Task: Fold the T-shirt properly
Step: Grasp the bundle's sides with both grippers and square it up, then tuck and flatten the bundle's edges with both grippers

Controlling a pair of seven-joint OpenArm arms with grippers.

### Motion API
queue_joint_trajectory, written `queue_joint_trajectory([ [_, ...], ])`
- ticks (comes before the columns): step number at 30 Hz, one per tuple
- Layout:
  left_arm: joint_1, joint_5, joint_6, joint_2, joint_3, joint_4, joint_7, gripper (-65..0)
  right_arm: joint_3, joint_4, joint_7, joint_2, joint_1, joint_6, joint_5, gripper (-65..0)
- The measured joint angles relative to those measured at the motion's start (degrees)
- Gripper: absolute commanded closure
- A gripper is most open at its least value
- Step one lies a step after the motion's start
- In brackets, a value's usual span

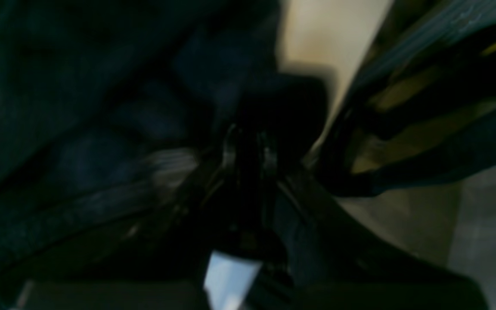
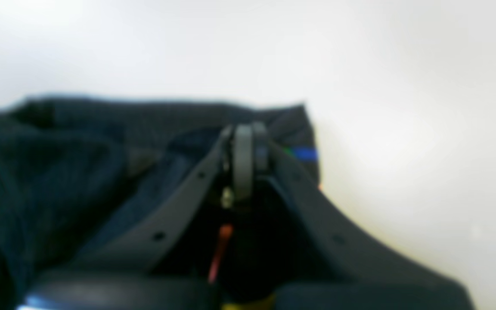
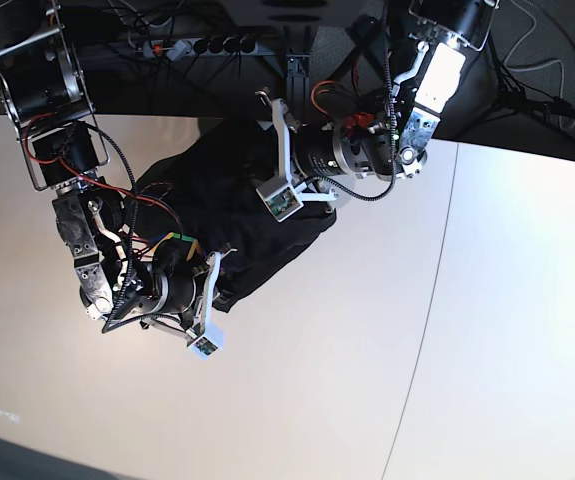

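Two arms meet over your pale worktop (image 3: 367,380), and between them the T-shirt (image 3: 229,200) lies bunched in a dark heap toward the far middle of the surface, stretching from one hand to the other. In the base view your left hand (image 3: 272,150) sits at the upper end of the heap, and the left wrist view shows black cloth crowding close around both sides of its fingers (image 1: 230,148), which stand narrowly apart with fabric pressed between them, so it grips the T-shirt. Your right hand (image 2: 243,161) is at the lower end of the heap, its fingers pinched together on a fold of the shirt's edge. Just beyond that hand a short blue stripe (image 2: 306,153) of the print shows on the cloth, with bare worktop to the right.
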Motion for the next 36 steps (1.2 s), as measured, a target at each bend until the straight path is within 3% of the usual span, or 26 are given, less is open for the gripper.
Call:
queue_joint_trajectory([
  [3, -4.3, -0.3, -0.7, -0.3, 0.0, -6.4, -2.4, -5.8, -0.1, 0.0, 0.1, 2.4, 0.0, 0.0, 3.2, 0.0],
  [6, -9.3, -0.7, -1.1, -1.1, 0.1, -11.7, -3.8, -5.8, -0.1, 0.1, 0.3, 6.9, -0.1, 0.0, 6.8, 0.0],
  [11, -15.0, -1.4, -1.4, -4.9, 0.3, -16.3, -6.9, -5.8, 0.0, 1.3, -1.5, 12.9, -3.7, 0.0, 13.3, 0.0],
  [14, -18.1, -0.2, -1.4, -6.8, 0.2, -18.1, -8.1, -5.8, -0.1, 4.8, -1.5, 14.8, -7.5, 0.0, 14.0, 0.0],
  [18, -22.5, 1.3, -1.4, -6.6, 0.6, -20.8, -7.2, -5.8, 0.3, 11.2, -1.4, 17.4, -13.5, 0.0, 13.6, 0.0],
  [24, -28.2, 2.1, -1.4, -6.7, 5.0, -24.7, -9.3, -5.8, 1.2, 20.3, -2.1, 16.5, -22.5, 0.0, 13.5, 0.0],
  [30, -29.4, 4.3, -1.3, -6.4, 7.2, -25.0, -13.3, -5.8, 1.7, 22.4, -1.9, 12.5, -27.1, 0.0, 13.6, 0.0],
  [34, -29.5, 4.4, 4.4, -6.3, 7.0, -25.0, -13.7, -5.8, 2.8, 22.5, -2.0, 9.1, -28.1, 0.0, 13.3, 0.0],
  [36, -29.9, 4.5, 4.6, -6.2, 6.3, -25.0, -13.7, -5.8, 3.2, 22.5, -1.9, 7.8, -28.3, 0.0, 13.3, 0.0],
])
